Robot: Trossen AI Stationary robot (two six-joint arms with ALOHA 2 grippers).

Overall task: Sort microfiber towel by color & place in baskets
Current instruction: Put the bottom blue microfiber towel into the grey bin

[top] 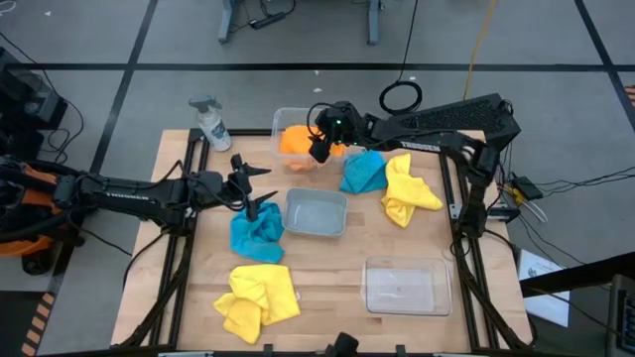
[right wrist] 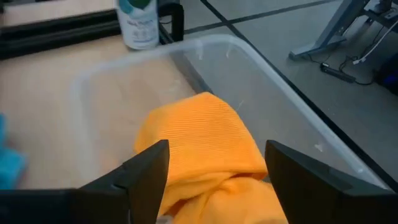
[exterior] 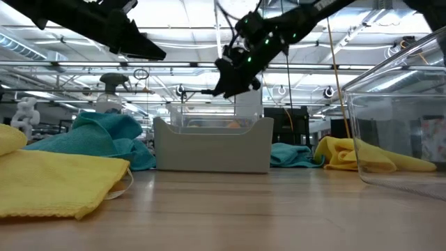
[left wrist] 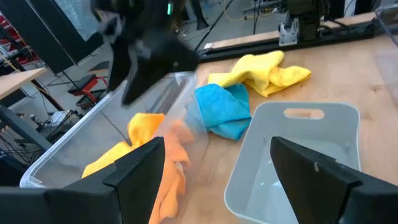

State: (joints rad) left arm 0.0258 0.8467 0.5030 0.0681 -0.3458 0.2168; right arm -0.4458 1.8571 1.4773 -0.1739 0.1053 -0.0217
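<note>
The far see-through tub (top: pixel 298 139) holds orange towels (top: pixel 295 140); they also show in the right wrist view (right wrist: pixel 199 137). My right gripper (top: pixel 319 151) hangs open over this tub, its fingers either side of the orange cloth below. My left gripper (top: pixel 260 186) is open in the air above a turquoise towel (top: pixel 256 233) that lies rumpled on the table. A second turquoise towel (top: pixel 362 171) and a yellow towel (top: pixel 409 188) lie at the far right. Another yellow towel (top: pixel 258 297) lies near the front left.
A greyish tub (top: pixel 316 213) stands mid-table and a larger clear tub (top: pixel 405 286) at the front right. A spray bottle (top: pixel 210 121) stands at the far left corner. Black frame rails (top: pixel 466 213) run along both table sides.
</note>
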